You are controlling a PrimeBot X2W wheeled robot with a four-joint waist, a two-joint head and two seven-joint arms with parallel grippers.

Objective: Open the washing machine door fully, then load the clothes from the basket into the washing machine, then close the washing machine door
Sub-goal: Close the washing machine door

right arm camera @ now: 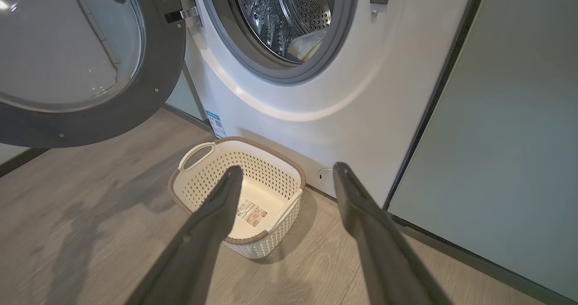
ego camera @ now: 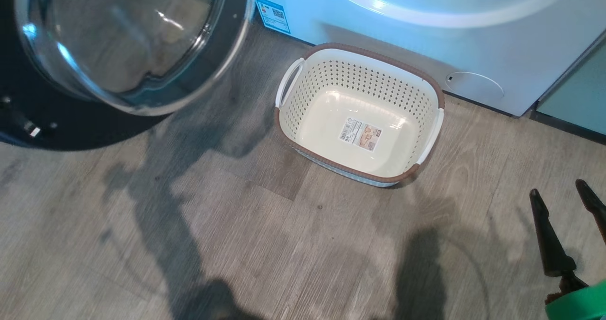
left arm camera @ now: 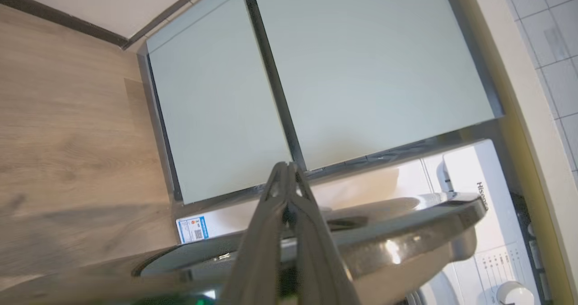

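The washing machine door [ego camera: 109, 50] hangs swung open at the upper left, its glass bowl facing me. The washing machine [right arm camera: 361, 93] shows its steel drum mouth [right arm camera: 284, 20], with a pale cream piece of the clothes [right arm camera: 309, 43] lying inside. The basket [ego camera: 360, 74] sits on the floor before the machine with nothing in it but its label. My right gripper [ego camera: 557, 188] is open and holds nothing, down at the lower right, apart from the basket [right arm camera: 212, 178]. My left gripper [left arm camera: 286, 166] is shut with nothing in it, its fingers lying across the door's edge [left arm camera: 406, 237].
Pale green cabinet doors [left arm camera: 361, 70] stand to the left of the machine, and another cabinet panel [right arm camera: 510, 138] to its right. Wood-look floor [ego camera: 236, 239] spreads in front of the basket. A blue energy sticker [ego camera: 273, 14] sits low on the machine.
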